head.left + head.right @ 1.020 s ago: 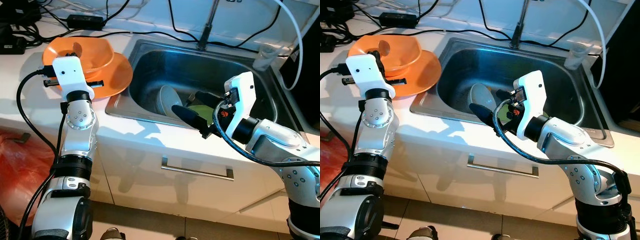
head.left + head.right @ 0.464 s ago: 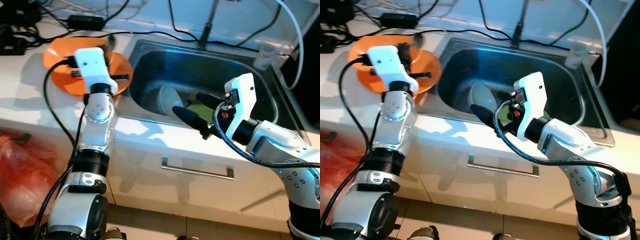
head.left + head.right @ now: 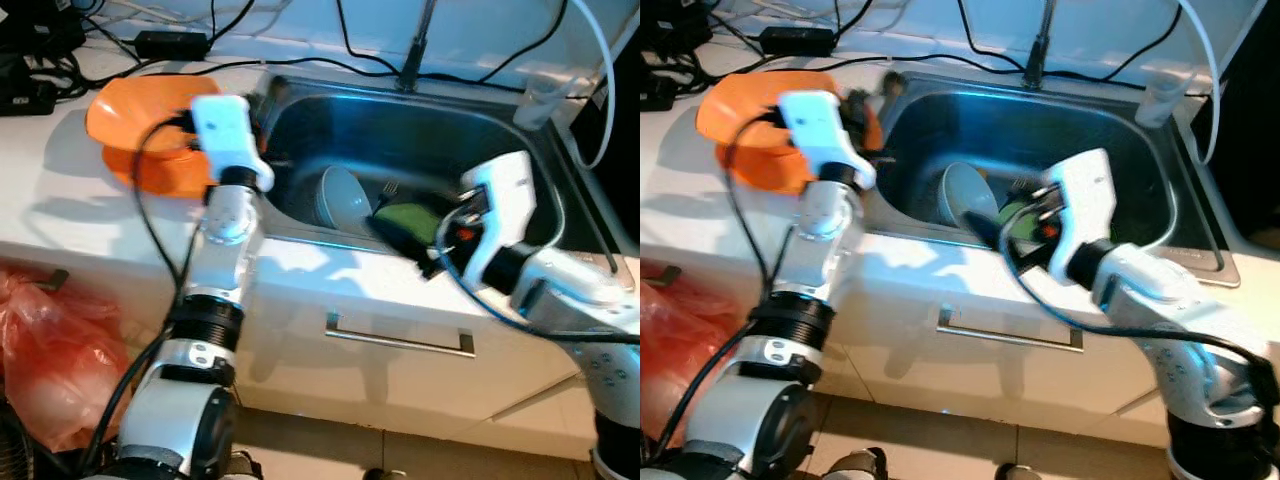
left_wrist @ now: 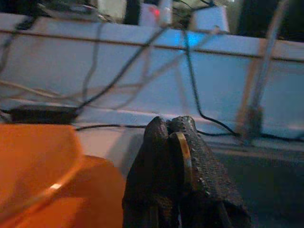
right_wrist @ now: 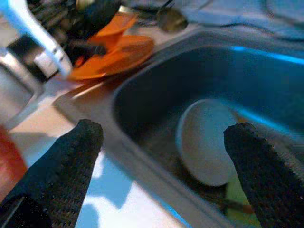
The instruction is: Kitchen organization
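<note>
My left gripper (image 3: 875, 92) hovers at the sink's back-left corner, beside the orange dishes. It is shut on a thin metal spoon (image 5: 171, 19), whose edge shows between the pressed fingers (image 4: 184, 149). An orange bowl (image 3: 130, 110) rests on an orange plate (image 3: 165, 172) on the counter left of the sink (image 3: 440, 140). Inside the sink, a white bowl (image 3: 340, 195) leans on its side next to a green item (image 3: 412, 215) and a fork. My right gripper (image 3: 405, 228) is open over the sink's front rim, with the white bowl (image 5: 206, 142) seen between its fingers.
The tap (image 3: 415, 50) rises at the back of the sink. A clear cup (image 3: 540, 100) stands at the back right corner. Black cables and an adapter (image 3: 170, 42) lie along the back of the counter. A red plastic bag (image 3: 50, 360) sits on the floor at the left.
My left arm has swung right, from above the orange dishes to the sink's left edge, carrying the spoon. The right gripper has stayed over the front rim, shifting slightly.
</note>
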You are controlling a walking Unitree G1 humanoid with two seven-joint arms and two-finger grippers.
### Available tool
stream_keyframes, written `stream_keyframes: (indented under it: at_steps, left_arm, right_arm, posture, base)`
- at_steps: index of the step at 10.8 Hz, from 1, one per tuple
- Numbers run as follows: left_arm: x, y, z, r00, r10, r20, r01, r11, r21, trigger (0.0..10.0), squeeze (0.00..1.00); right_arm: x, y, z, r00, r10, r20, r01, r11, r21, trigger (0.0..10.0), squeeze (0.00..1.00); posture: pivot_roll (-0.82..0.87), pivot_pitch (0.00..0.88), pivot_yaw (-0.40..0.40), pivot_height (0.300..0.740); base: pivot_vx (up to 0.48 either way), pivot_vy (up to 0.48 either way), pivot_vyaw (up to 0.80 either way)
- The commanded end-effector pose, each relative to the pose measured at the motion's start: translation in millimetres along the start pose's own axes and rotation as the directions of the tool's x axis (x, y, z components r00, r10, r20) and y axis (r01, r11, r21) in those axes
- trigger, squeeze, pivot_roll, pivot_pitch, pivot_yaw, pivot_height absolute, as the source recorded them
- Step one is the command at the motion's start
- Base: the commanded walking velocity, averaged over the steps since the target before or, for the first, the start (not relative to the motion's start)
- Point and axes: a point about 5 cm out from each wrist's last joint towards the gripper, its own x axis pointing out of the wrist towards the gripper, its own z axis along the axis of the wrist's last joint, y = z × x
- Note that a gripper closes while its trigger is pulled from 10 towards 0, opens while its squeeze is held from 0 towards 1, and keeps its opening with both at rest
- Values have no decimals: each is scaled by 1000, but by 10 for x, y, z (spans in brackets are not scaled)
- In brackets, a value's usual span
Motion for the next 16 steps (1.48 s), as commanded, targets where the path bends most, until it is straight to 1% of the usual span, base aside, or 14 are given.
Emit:
stream_keyframes:
  at_steps: [1,3,4,5,7,10,11,12,14,16]
  left_arm:
    - [50,-140,37,998,-64,-2,64,998,-7,0,0]
    - [52,-225,8,995,-98,-15,98,995,-21,0,0]
    - [53,-289,-17,992,-120,-25,119,992,-30,0,0]
    - [48,-350,-56,989,-141,-45,138,989,-49,0,0]
    - [30,-420,-120,984,-164,-75,159,985,-72,0,0]
    - [-14,-466,-246,977,-173,-126,162,982,-97,0,0]
    - [-27,-488,-311,970,-175,-168,158,982,-108,0,0]
    - [-23,-507,-315,969,-175,-176,156,981,-116,0,0]
    - [-33,-534,-317,969,-180,-171,159,979,-129,0,0]
    - [-61,-528,-360,967,-178,-184,155,979,-135,0,0]
  right_arm:
    - [-75,-60,10,998,-63,-1,63,998,-19,10000,0]
    - [-135,-97,17,994,-113,0,113,993,-34,10000,0]
    - [-187,-121,7,989,-147,-11,147,988,-44,10000,0]
    - [-241,-157,-13,981,-192,-42,188,979,-73,10000,0]
    - [-292,-201,-21,972,-226,-64,220,972,-84,10000,0]
    - [-342,-241,-31,962,-258,-91,249,964,-97,10000,0]
    - [-367,-265,-37,956,-275,-105,264,959,-103,10000,0]
    - [-382,-318,-46,944,-308,-121,295,949,-113,10000,0]
    - [-369,-381,-58,937,-323,-134,308,944,-121,10000,0]
    - [-283,-400,-63,945,-294,-141,276,952,-131,10000,0]
  posture:
    - [-140,106,29,740]
    - [-159,109,48,740]
    - [-176,112,57,740]
    - [-196,116,61,740]
    - [-209,120,62,740]
    - [-229,123,59,740]
    - [-235,125,56,740]
    - [-236,126,54,740]
    - [-237,131,45,740]
    - [-232,136,38,740]
  base:
    - [0,0,0]
    - [0,0,0]
    - [0,0,0]
    - [0,0,0]
    - [0,0,0]
    - [0,0,0]
    - [0,0,0]
    - [0,0,0]
    - [0,0,0]
    - [0,0,0]
